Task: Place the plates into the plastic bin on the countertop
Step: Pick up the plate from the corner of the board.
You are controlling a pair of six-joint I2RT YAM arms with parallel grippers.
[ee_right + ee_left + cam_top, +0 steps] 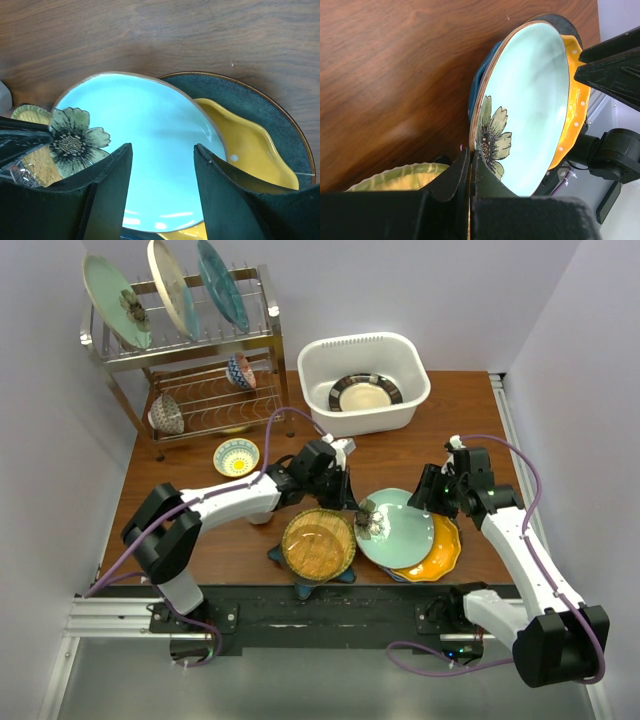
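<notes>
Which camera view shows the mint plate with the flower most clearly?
The right wrist view: the mint plate fills most of the frame, face up, with the flower sharp. The left wrist view shows it at a slant, the left tool shut on its rim. The top view shows it nearly whole but small.

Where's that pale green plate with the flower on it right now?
In the overhead view the round mint flower plate is right of centre near the front edge, overlapping the orange dotted plate, its flowered rim pinched by the left tool.
</notes>
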